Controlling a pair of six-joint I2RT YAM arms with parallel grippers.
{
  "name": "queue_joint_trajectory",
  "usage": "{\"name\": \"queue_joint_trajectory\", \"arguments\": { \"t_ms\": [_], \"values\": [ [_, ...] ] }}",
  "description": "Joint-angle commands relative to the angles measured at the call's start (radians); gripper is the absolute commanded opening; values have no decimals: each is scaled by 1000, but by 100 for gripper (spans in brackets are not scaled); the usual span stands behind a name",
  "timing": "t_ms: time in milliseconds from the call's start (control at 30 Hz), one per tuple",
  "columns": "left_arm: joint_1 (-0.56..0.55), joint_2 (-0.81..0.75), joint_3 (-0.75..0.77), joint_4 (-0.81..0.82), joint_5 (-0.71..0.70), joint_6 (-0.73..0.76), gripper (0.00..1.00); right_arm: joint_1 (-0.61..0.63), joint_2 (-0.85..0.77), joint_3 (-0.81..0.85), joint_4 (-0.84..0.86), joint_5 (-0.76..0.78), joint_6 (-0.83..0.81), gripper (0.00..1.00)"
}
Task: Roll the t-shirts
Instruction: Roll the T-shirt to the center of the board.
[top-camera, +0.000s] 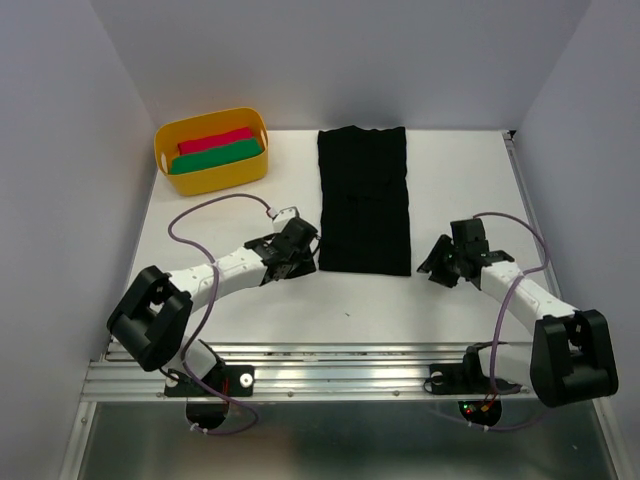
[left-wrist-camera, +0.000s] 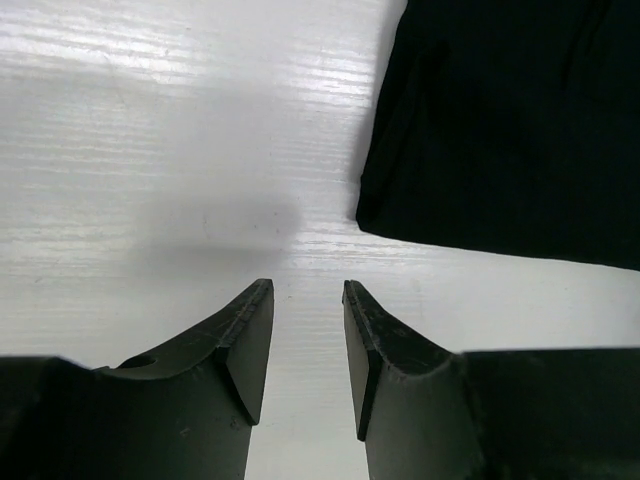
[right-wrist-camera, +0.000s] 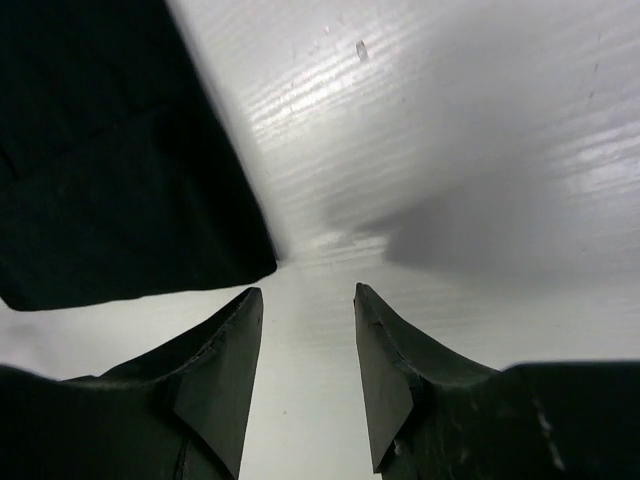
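black t-shirt (top-camera: 363, 200) lies flat on the white worktop (top-camera: 350, 310), folded into a long narrow rectangle, roughly ctr of the surface. its long side runs from the back wall toward the arms, w/ faint creases across the cloth and the near edge straight. no print visible.

left tool (top-camera: 303, 252) sits low just beside the shirt's near-left corner. it looks close to touching from above, but the left wrist view shows the corner of the cloth (left-wrist-camera: 510, 120) ahead and to the right of the tool (left-wrist-camera: 305, 290), not btw the fingers (left-wrist-camera: 240, 340). jaws spread, only bare worktop in the gap, nothing pinched.

right tool (top-camera: 440, 264) is near the near-right corner, a bit further off the cloth than the left one. in the right wrist view the shirt corner (right-wrist-camera: 100, 150) lies ahead-left of the tool (right-wrist-camera: 308, 292) – jaws apart here too, fingers (right-wrist-camera: 215, 370) clear of the fabric, holding nothing.

both arms reach in from the near edge and angle inward toward the shirt.

far-left corner: yellow tub (top-camera: 212, 178), well apart from the shirt, w/ a red roll (top-camera: 215, 139) and a green roll (top-camera: 215, 156) side by side inside.
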Motion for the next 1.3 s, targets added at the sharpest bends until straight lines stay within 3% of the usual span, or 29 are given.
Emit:
{"name": "queue_joint_trajectory", "arguments": {
  "t_ms": [0,300,367,733,1100,1267],
  "values": [
    [13,-10,-26,39,13,-29,45,-35,-53,-62,97,-156,68,48],
    [37,34,-130,275,214,-61,47,-35,-49,-145,212,-238,121,48],
    [39,48,-141,318,254,-69,51,-35,-36,-167,246,-262,130,48],
    [57,109,-166,387,268,-78,50,-35,82,-199,367,-252,122,45],
    [80,137,-173,412,256,-70,39,-35,109,-204,373,-235,130,32],
    [86,155,-173,436,259,-73,38,-35,111,-202,373,-230,130,32]
  ]
}}
